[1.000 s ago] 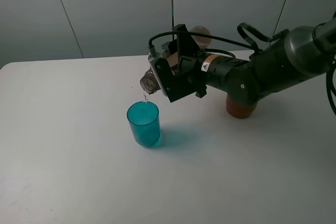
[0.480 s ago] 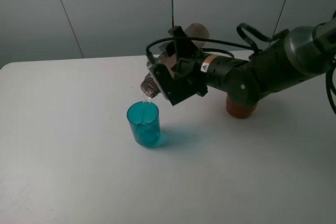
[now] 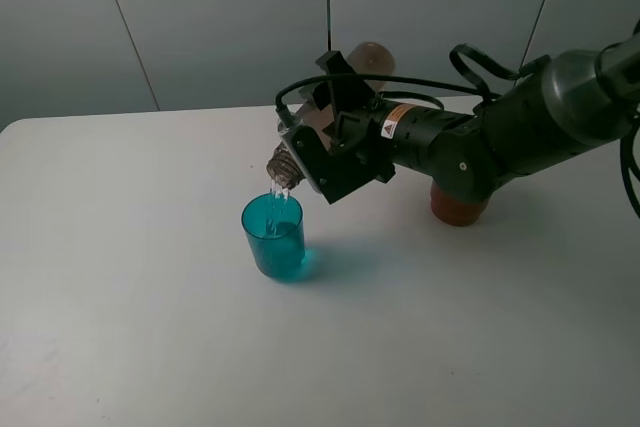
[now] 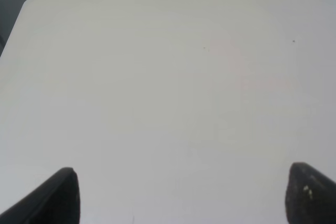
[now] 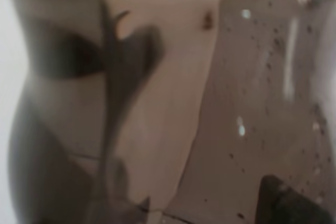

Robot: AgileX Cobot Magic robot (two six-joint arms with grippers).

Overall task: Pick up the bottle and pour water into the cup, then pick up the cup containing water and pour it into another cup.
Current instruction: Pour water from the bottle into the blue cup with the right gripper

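While my right fingers [image 3: 343, 87] clamp the slick bottle [image 3: 284, 167] mid-body, tipped over the cup [image 3: 273, 235], I'd squeeze gently, it looks light and crushable; left fingers [image 4: 58, 198] hang wide apart.

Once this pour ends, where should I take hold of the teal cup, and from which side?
I'd grip the teal cup across its side wall at mid-height, coming in level from the left of the high view. It stands upright, open-topped and filling, and the bottle hangs over its rim on the right.
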